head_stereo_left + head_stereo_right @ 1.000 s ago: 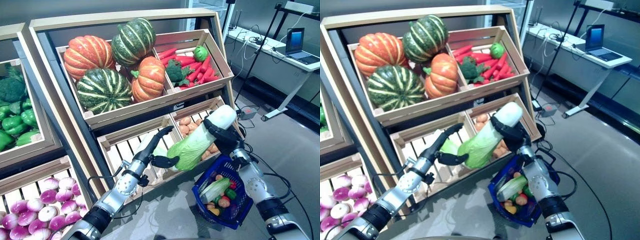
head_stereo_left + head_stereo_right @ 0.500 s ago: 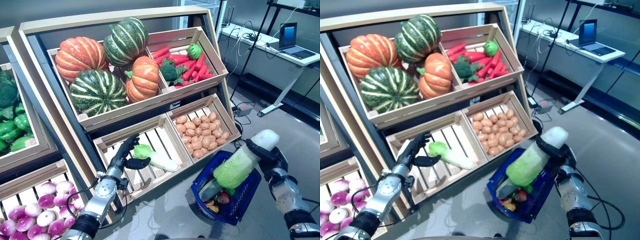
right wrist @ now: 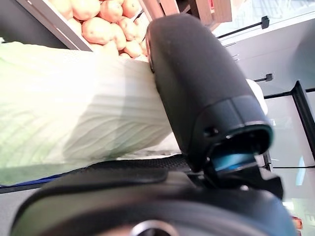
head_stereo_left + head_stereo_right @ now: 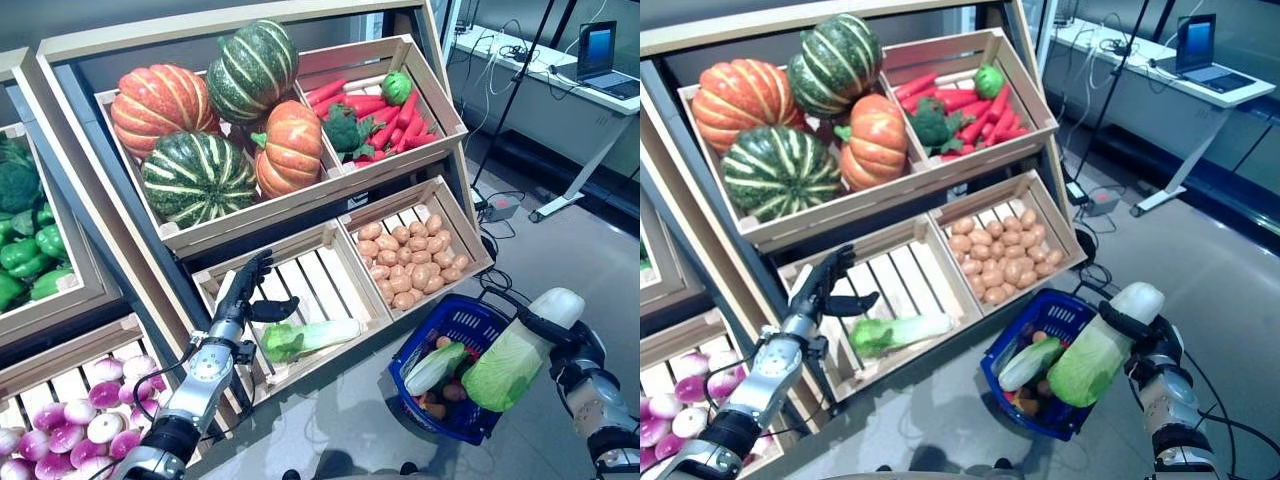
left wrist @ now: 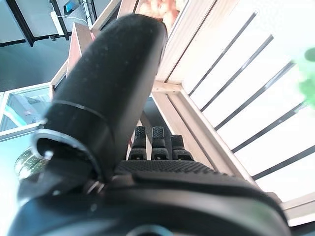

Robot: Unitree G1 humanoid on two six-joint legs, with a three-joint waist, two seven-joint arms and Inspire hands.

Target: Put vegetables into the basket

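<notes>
The blue basket [image 4: 463, 318] stands on the floor in front of the stand's lower right crate. It holds a pale green cabbage [image 4: 435, 368] and small red and yellow vegetables. My right hand [image 4: 548, 325] is shut on a large napa cabbage [image 4: 510, 360] and holds it tilted over the basket's right rim; it also shows in the right wrist view [image 3: 74, 108]. My left hand [image 4: 245, 295] is open, with straight fingers, over the slatted wooden crate [image 4: 300, 275]. Another cabbage [image 4: 305, 338] lies in that crate just beside the hand.
The tall wooden stand [image 4: 330, 215] of sloping crates runs across the left and back. A white desk [image 4: 560, 95] with a laptop stands at the back right. A power strip [image 4: 497, 207] lies on the grey floor behind the basket.
My right hand has carried the large cabbage from in front of the crates, right and down, to over the basket. My left hand has let it go and drawn back to the slatted crate.
</notes>
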